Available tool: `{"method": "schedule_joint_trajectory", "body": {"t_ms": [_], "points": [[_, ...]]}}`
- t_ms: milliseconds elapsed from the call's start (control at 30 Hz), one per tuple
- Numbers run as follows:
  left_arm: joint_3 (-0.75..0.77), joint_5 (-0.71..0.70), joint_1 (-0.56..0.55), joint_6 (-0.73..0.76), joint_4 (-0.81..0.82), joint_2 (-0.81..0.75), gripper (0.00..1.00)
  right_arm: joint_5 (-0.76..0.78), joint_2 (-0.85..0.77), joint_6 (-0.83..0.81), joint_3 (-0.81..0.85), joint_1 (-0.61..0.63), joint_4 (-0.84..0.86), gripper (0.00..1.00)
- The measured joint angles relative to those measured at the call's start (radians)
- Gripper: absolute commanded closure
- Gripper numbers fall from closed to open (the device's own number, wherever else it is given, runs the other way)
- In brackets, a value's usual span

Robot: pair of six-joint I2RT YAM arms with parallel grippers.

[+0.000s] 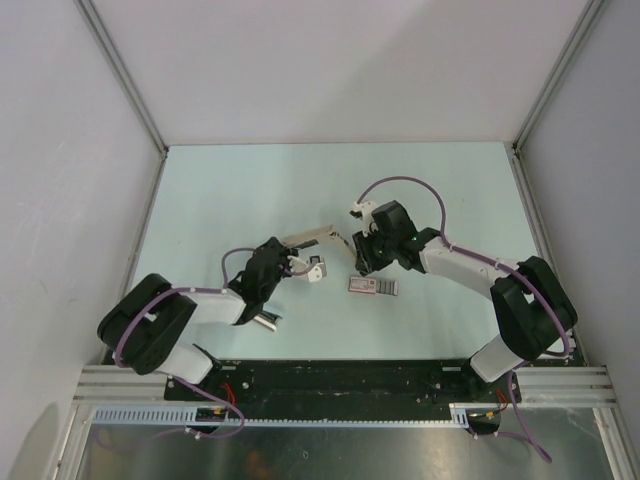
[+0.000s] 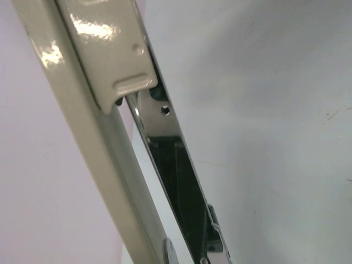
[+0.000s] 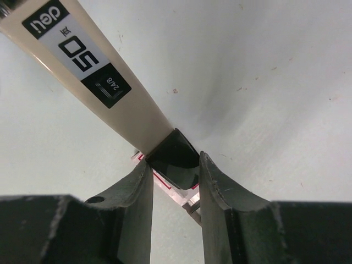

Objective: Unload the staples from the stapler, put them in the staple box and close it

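The stapler (image 1: 318, 237), a long cream body with a "deli 50" label (image 3: 77, 52), hangs above the table (image 1: 250, 190) between the two grippers. The right gripper (image 3: 174, 162) pinches its black end, with one finger (image 3: 137, 198) pressed on each side. That arm reaches in from the right, its wrist bent down and to the left.

The stapler's other end meets the left gripper (image 1: 300, 262). I cannot tell whether that gripper's fingers are spread or pressed together. The left wrist view shows only the cream arm (image 2: 99, 165) lifted off a dark, open metal channel (image 2: 176, 165).

The staples (image 1: 388, 287), a short grey strip, lie on the table just under the right gripper, end to end with a pink-red flat piece (image 1: 360, 285).
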Motion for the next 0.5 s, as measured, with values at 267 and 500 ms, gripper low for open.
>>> {"method": "schedule_joint_trajectory", "body": {"t_ms": [267, 500], "points": [[0.194, 0.023, -0.019, -0.203, -0.41, -0.09, 0.95, 0.024, -0.003, 0.197, 0.022, -0.02, 0.183, 1.0], [0.371, 0.194, -0.025, -0.445, -0.788, -0.126, 0.94, 0.042, -0.02, 0.403, 0.041, -0.047, 0.404, 1.0]]}}
